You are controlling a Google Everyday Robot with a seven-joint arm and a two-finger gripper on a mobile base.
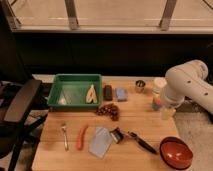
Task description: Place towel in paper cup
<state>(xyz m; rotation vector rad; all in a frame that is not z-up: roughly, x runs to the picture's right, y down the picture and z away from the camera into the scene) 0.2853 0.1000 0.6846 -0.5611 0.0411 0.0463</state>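
Towel (101, 141), one only, lies flat near the table's (52, 150) front edge between one carrot (81, 137) and one dark utensil (141, 142), well apart from the single paper cup (159, 83) beside one metal cup (140, 86) at the back right, near which the gripper (168, 113) hangs with fingers spread, holding nothing.

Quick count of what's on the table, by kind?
Containers: 4 (green tray, metal cup, paper cup, red bowl)
Food: 3 (carrot, grapes, pale piece in tray)
Cleaning: 2 (towel, blue sponge)
Utensils: 2 (fork, black-handled tool)
Other: 2 (dark block, blue-and-orange item)
Total: 13
Gripper: far right, beside the blue-and-orange item.
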